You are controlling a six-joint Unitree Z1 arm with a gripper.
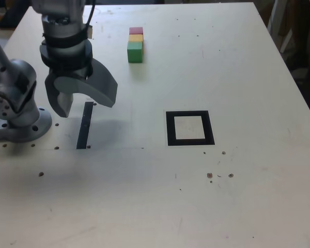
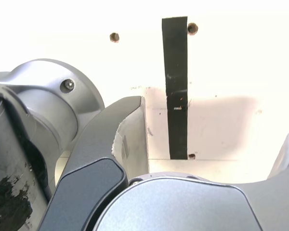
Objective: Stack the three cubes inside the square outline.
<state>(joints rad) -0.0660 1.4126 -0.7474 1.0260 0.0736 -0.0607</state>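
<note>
**Fingers apart and empty over the black strip; cubes in a row, outline vacant**

The fingers (image 1: pixel 82 101) stand wide apart, pointing down at the tabletop (image 1: pixel 248 206), with nothing between them. They hang above the upper end of a thin black strip (image 1: pixel 84 126); in the wrist view this strip (image 2: pixel 176 86) runs straight through the gap between the two fingers, one finger (image 2: pixel 120 144) at one side of it and the other only partly seen at the frame edge. The tips do not touch the surface.

The three cubes lie beyond the fingers, toward the far edge and off to the exterior view's right of them, well apart from both tips. They sit in a short line, touching one another: green cube (image 1: pixel 135 52) nearest the fingers, yellow cube (image 1: pixel 136 37) behind it, red cube (image 1: pixel 136 30) farthest. All rest flat on the tabletop, none stacked.

The square outline (image 1: pixel 170 129) lies flat, further to the exterior view's right of the fingers and a little nearer the camera, well apart from them and from the cubes. Its pale centre holds nothing.

The arm's base (image 1: pixel 20 124) stands at the exterior view's left of the fingers
</note>
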